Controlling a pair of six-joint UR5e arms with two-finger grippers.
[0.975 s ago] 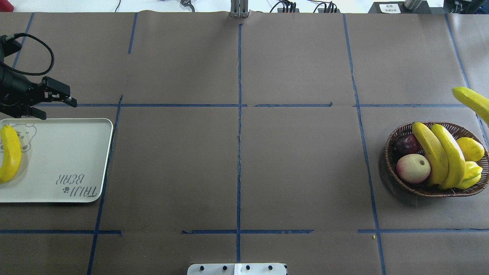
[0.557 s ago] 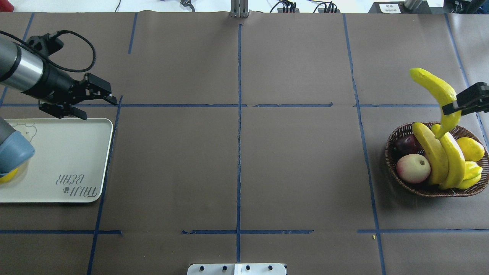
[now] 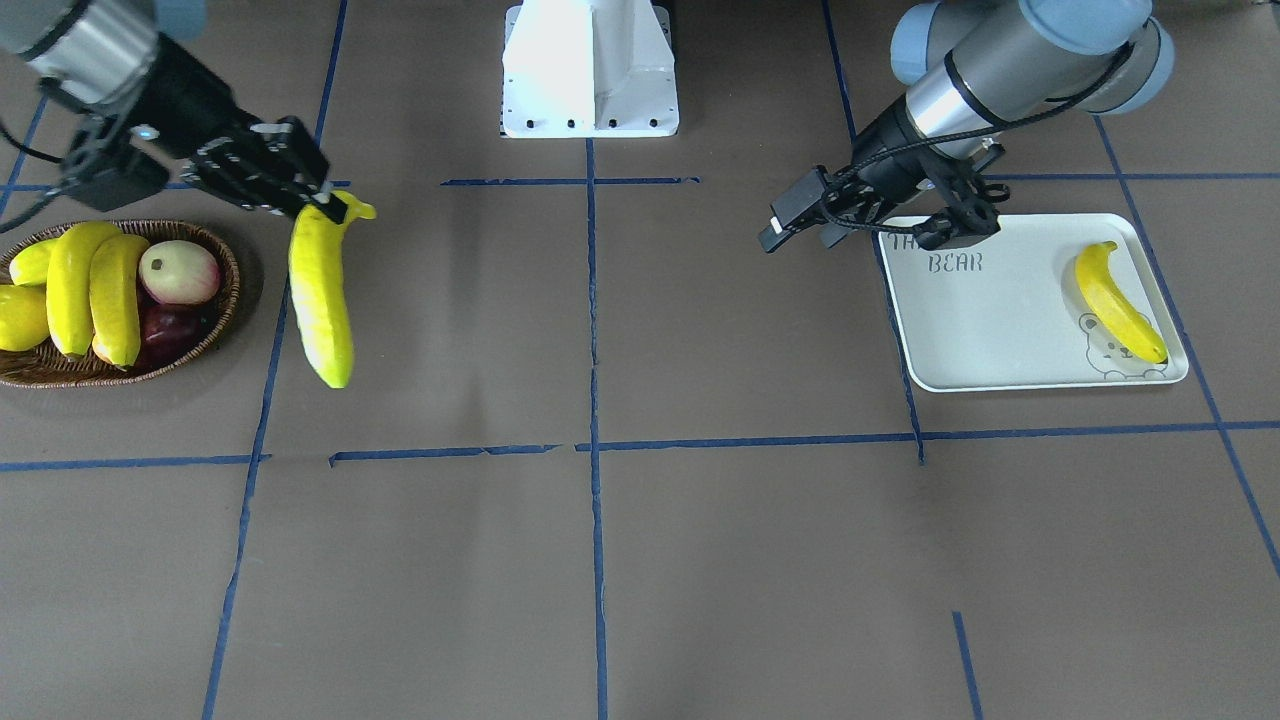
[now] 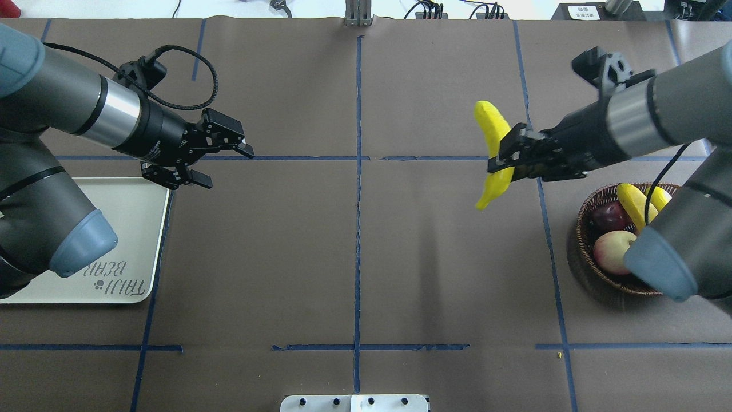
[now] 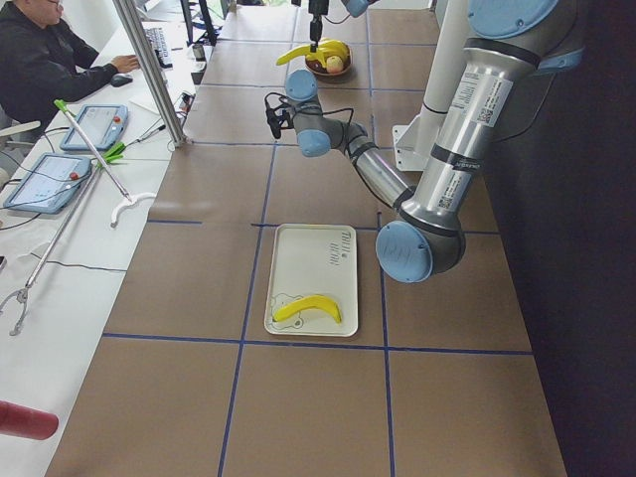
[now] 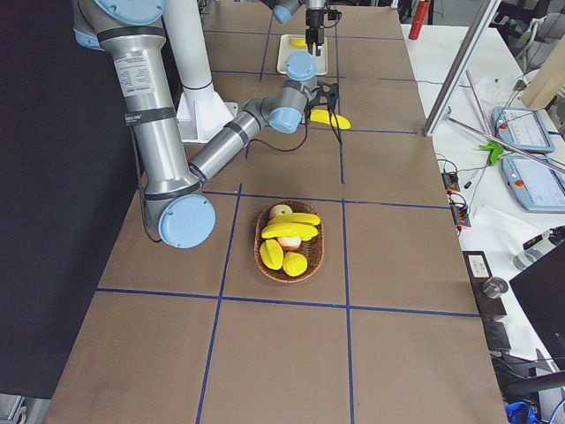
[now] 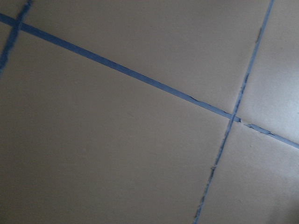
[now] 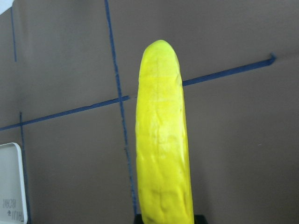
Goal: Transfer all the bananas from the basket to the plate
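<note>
My right gripper (image 4: 503,163) is shut on one end of a yellow banana (image 4: 493,143) and holds it above the table, left of the wicker basket (image 4: 583,252). The banana stands in the middle of the right wrist view (image 8: 163,140). Two more bananas (image 3: 70,285) (image 3: 115,295) lie in the basket (image 3: 215,330). One banana (image 3: 1115,305) lies on the off-white plate (image 3: 1000,330) near the bear drawing. My left gripper (image 4: 226,166) is open and empty, just past the plate's far right corner. The left wrist view shows only taped table paper.
The basket also holds a pink-cream round fruit (image 3: 180,272), a dark red fruit (image 3: 170,325) and plump yellow-green fruits (image 3: 20,315). Blue tape lines cross the brown table. The robot's white base (image 3: 590,70) stands at the near edge. An operator (image 5: 40,60) sits beyond the far side.
My right arm has carried the banana left, from over the basket toward the table's middle. My left gripper has moved right, staying open, and its arm now hides the banana on the plate overhead.
</note>
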